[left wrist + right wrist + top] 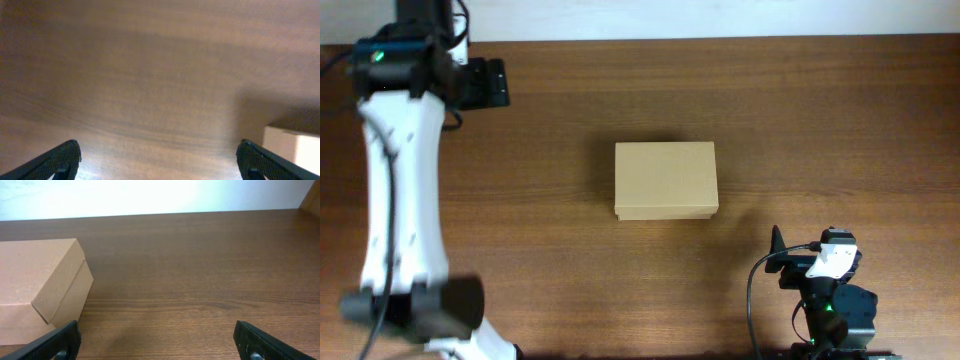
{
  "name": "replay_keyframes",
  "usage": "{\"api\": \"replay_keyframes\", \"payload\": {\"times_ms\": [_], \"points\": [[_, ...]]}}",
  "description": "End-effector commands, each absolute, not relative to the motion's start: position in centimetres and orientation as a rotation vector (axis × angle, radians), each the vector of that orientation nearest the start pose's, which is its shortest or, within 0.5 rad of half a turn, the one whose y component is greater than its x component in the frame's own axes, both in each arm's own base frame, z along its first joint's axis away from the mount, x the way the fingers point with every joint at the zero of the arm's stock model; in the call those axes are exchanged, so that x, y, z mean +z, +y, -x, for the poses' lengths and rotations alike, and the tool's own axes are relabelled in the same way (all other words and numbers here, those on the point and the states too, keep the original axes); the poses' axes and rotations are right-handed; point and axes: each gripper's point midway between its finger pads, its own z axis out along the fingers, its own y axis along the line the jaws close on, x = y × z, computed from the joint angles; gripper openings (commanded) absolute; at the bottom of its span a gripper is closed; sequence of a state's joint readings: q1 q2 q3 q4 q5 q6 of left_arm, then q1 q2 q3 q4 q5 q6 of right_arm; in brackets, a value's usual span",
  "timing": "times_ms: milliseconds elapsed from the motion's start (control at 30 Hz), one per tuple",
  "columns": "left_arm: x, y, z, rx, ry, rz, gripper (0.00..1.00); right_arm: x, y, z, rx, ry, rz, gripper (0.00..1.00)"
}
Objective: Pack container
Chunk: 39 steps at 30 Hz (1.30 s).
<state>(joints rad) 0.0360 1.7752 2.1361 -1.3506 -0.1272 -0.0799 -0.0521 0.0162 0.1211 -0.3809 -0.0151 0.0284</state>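
left fingers [60, 160] spread wide, empty, held over counter [570, 100]; cardboard box [666, 180] set mid-counter, flap lid shut, judged reachable by both arms; right fingers [57, 341] likewise wide, empty, kept well apart from box

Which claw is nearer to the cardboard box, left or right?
Right. The right claw is close by the near right corner of the box; the left claw is farther, beyond its far left corner.

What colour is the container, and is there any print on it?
The container is plain tan-brown cardboard, unmarked; clearest in the overhead view.
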Motion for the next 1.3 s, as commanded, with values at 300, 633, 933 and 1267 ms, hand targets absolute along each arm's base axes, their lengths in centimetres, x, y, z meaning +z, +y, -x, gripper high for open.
{"api": "replay_keyframes", "payload": {"times_ms": [300,633,933,1267], "points": [[34.4,-0.7,-32.1,-0.146,2.048,0.053,1.0,13.5,-1.4,-23.0,-0.021,1.84,-0.085,0.99],[24.0,-1.0,-24.6,-0.142,1.948,0.042,1.0,13.5,-1.4,-23.0,-0.021,1.84,-0.085,0.99],[17.6,-1.0,-22.9,-0.141,1.918,0.042,1.0,13.5,-1.4,-23.0,-0.021,1.84,-0.085,0.99],[14.0,-1.4,-22.3,-0.155,1.871,0.025,1.0,13.5,-1.4,-23.0,-0.021,1.84,-0.085,0.99]]}}
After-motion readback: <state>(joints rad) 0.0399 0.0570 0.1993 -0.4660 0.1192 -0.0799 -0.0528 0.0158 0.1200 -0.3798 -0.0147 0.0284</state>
